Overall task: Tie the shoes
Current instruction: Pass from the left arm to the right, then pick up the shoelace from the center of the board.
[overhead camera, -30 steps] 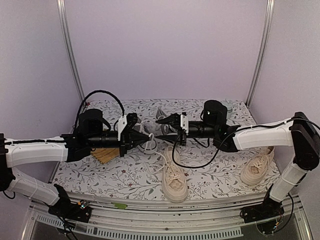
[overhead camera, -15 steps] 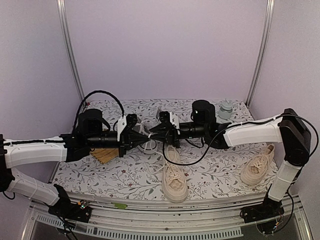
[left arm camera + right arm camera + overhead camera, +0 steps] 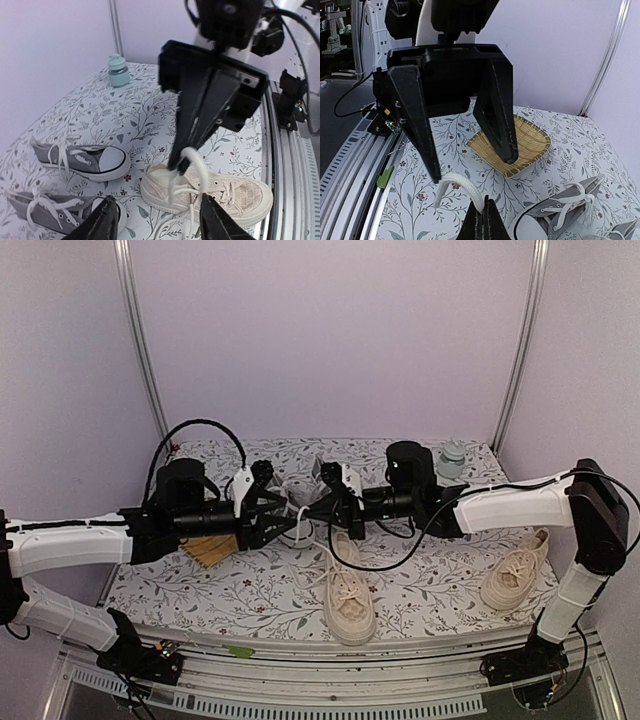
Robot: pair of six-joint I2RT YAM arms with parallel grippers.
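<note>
**Lace handover above the sneaker**

Rising from the cream sneaker, lower centre of the overhead view: a lace loop, now pinched in the closed right gripper, which was open a second ago. Just released by the left gripper, fingers now about half spread, touching nothing. Probably a regrip mid-knot; hard to confirm.

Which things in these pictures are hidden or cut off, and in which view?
Right wrist view: grey shoes cut off by the bottom edge; the lace runs out of sight behind the right gripper.
Top view: grey shoes mostly hidden behind the grippers; basket half under the left arm.
Left wrist view: nearer grey shoe's toe behind a finger of the left gripper.
</note>
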